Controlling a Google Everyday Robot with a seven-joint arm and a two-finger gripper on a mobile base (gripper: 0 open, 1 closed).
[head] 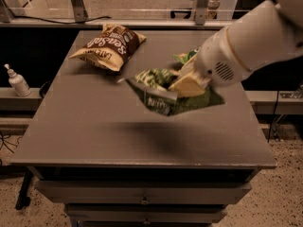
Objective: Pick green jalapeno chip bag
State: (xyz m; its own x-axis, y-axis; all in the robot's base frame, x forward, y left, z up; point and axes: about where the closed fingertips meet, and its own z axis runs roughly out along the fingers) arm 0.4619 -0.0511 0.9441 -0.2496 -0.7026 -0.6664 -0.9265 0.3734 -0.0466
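Observation:
The green jalapeno chip bag [163, 94] is light green with white lettering. It hangs in the air above the grey table [94, 126], with its shadow on the tabletop below. My gripper [185, 85] is shut on the bag's top right part, its cream fingers [189, 84] pinching it. My large white arm [246, 46] comes in from the upper right and hides part of the bag.
A brown and cream chip bag [110, 46] lies at the table's back left. A bit of a smaller bright-green bag [187, 57] shows behind my arm. A white pump bottle [18, 81] stands on a ledge to the left. Drawers [142, 193] sit below the tabletop.

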